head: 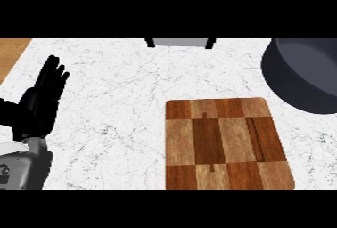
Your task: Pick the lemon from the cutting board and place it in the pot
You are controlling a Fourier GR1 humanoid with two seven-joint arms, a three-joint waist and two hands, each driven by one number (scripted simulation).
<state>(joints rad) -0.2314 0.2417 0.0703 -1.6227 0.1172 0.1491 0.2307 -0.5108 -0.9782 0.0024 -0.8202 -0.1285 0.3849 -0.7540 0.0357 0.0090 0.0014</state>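
Observation:
A wooden checkered cutting board (227, 143) lies on the white marble counter at lower centre right. I see no lemon on it or anywhere in the head view. A dark grey pot (309, 73) stands at the upper right, cut off by the view's edge. My left hand (41, 103) rests at the left edge, open, fingers straight and pointing up, well apart from the board. My right hand does not show.
The marble counter (112, 89) stretches between my left hand and the board. A grey object with black legs (180, 42) sits at the counter's far edge. Wooden floor (12, 51) shows at the upper left corner.

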